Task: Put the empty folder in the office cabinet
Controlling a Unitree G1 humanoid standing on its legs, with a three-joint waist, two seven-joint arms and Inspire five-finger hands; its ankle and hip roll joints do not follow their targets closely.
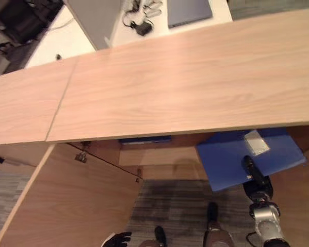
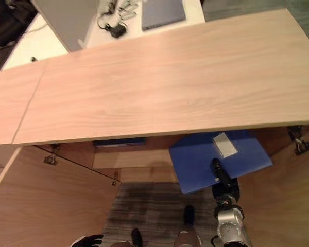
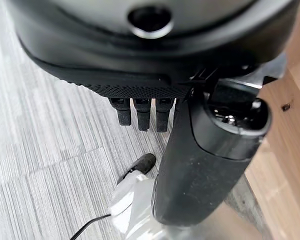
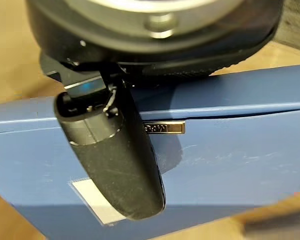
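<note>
The right robot hand (image 1: 253, 175) pinches the blue folder (image 1: 232, 157), thumb pressed on its upper face and fingers hidden beneath, so the folder juts forward from the hand, partly under the cabinet top (image 1: 170, 87) and into the open cabinet. The left robot hand (image 3: 142, 112) hangs low beside the open cabinet door (image 1: 67, 206), fingers relaxed and empty. This looks like the insertion step; next, push the folder further onto the shelf (image 1: 149, 154), then let go.

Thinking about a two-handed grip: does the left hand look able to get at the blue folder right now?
Probably not: the left hand hangs low by the open cabinet door, well apart from the blue folder, which the right hand holds at the cabinet opening.
</note>
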